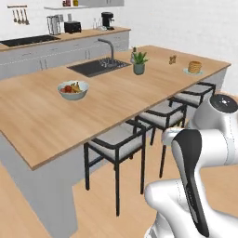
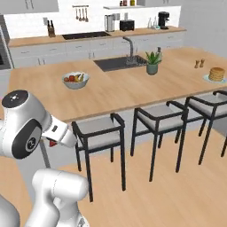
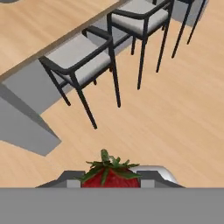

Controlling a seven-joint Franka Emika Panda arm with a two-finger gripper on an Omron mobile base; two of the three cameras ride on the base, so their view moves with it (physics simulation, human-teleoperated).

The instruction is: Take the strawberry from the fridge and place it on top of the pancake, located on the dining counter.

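A small red strawberry [image 3: 110,176] with a green cap sits between the fingers of my gripper [image 3: 111,182], which is shut on it above the wooden floor. In the right base view the gripper [image 2: 52,142] hangs low at the left, below the edge of the dining counter [image 2: 124,91], with a bit of red showing at its tip. The pancake [image 1: 195,67] is a tan stack on a pale plate [image 1: 188,72] at the counter's far right end, also seen as the pancake [image 2: 217,73] on its plate [image 2: 207,79]. The fridge is out of view.
Three black stools with grey seats [image 2: 95,133] [image 2: 159,116] [image 2: 208,105] line the dining counter [image 1: 93,111]. On it stand a fruit bowl [image 1: 73,89], a potted plant [image 1: 139,62], a dark sink [image 1: 98,66] with a tap, and two wooden shakers [image 2: 199,63].
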